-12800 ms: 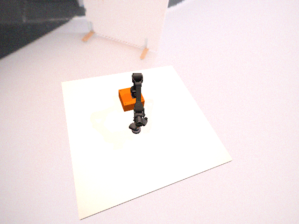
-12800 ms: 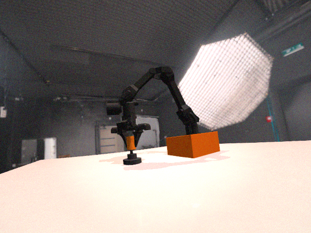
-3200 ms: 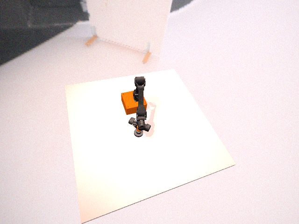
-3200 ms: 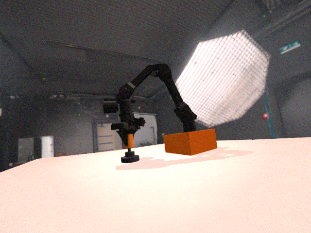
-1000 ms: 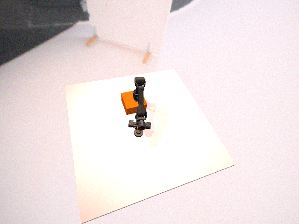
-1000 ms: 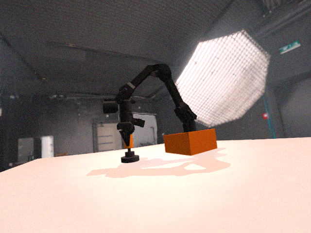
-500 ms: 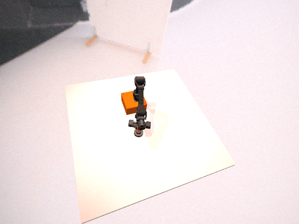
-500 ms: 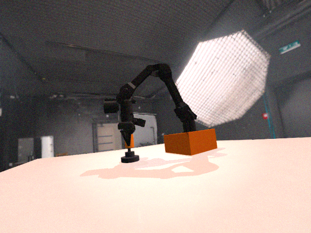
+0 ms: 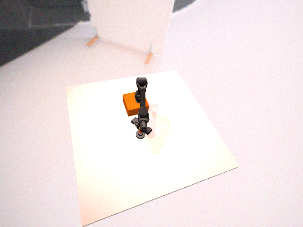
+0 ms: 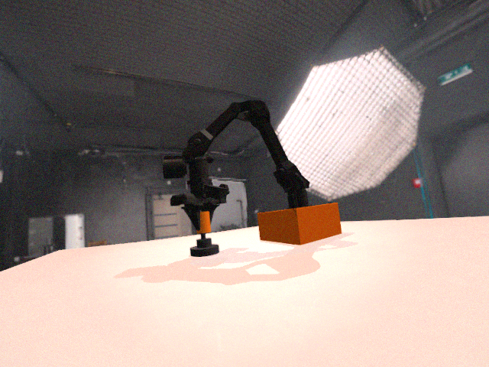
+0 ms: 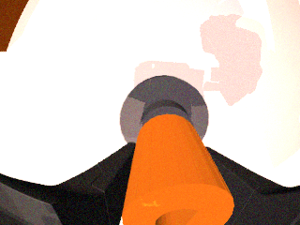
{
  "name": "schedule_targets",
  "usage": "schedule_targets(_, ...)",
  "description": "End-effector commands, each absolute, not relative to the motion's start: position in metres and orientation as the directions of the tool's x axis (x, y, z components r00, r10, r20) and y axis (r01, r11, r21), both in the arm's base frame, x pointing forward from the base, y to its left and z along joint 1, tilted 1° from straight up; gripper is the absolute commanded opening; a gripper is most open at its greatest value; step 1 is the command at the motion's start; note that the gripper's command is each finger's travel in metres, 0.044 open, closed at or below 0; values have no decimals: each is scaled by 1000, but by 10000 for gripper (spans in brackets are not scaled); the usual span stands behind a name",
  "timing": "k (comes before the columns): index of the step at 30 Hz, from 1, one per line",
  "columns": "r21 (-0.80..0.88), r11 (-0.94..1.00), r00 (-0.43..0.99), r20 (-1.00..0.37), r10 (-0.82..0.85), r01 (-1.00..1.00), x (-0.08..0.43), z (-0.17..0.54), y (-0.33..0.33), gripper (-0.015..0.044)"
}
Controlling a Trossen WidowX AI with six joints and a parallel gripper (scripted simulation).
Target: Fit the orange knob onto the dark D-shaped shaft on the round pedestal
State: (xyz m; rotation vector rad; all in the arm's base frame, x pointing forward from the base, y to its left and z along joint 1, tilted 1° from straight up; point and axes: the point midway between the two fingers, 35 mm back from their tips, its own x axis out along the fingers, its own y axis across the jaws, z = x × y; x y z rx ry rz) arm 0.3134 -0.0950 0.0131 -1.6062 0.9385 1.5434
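Observation:
The orange knob (image 9: 140, 130) (image 10: 204, 222) (image 11: 173, 159) is upright between the fingers of my gripper (image 10: 202, 227) (image 11: 170, 150). The gripper is shut on it, with one finger on each side. The dark round pedestal (image 10: 204, 251) (image 11: 164, 85) (image 9: 140, 136) stands on the table directly below. In the exterior view a short length of the dark shaft (image 10: 203, 235) shows between the knob's lower end and the pedestal's raised middle. The knob's lower end is at the shaft, above the pedestal and not touching it. The shaft's top and flat side are hidden.
The orange base box (image 9: 133, 103) (image 10: 299, 225) of the arm stands behind the pedestal in the top view and to its right in the exterior view. The arm arches over from it. The pale table top (image 9: 110, 170) (image 10: 276, 316) bears the arm's shadow.

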Motion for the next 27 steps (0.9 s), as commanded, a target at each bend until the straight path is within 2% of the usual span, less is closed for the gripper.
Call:
schedule_targets(1,-25,-191,32,-999,-31,-981,317,15,-96,0)
schedule_targets(6,-36,156,32,-999,-31,-987,318,16,-97,0)
schedule_targets(12,-44,544,32,-999,-31,-838,319,17,-98,0)
schedule_targets(20,-42,906,32,-999,-31,-422,318,18,-98,0)
schedule_targets(27,-30,999,32,-999,-31,41,317,18,-97,0)
